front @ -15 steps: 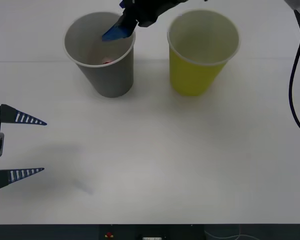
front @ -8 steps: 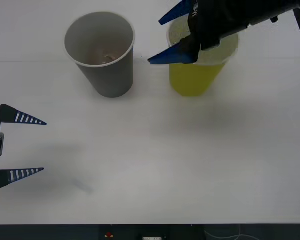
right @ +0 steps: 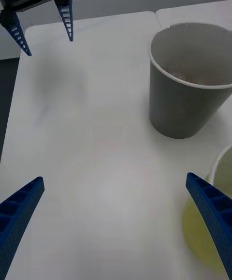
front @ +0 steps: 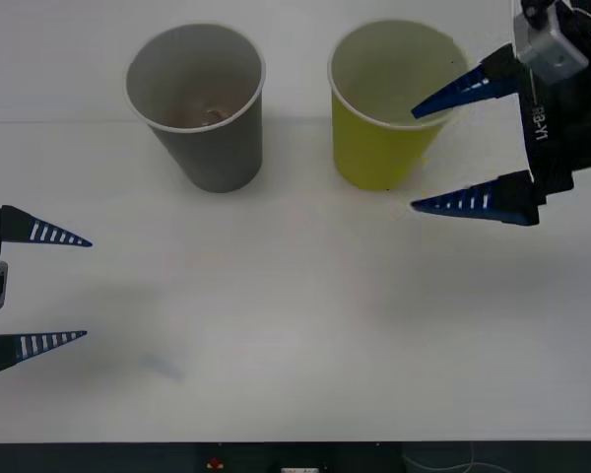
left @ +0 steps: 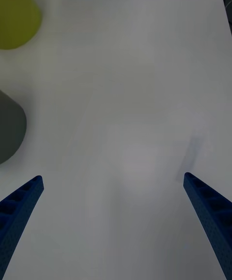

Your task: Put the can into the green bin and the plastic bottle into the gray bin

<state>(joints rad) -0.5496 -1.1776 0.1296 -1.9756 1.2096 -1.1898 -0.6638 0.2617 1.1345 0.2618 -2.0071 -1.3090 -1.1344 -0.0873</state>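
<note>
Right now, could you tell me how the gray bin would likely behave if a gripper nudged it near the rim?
The gray bin looks like thin paper, so probably light and easily dented. It tapers to a narrow base, so a high push would likely tip it.

A: Obstacles? Two cups upright at the far side of the table [front: 295,325]: gray bin [front: 202,108] on the left, green bin [front: 389,108] on the right, a gap between them, not touching.

B: Right claw [front: 468,148] hangs open just beside the green bin, one finger over its rim. Left claw [front: 39,288] open at the left edge, well apart from both cups.

A: Near and middle table bare, wide room to pass.
</note>
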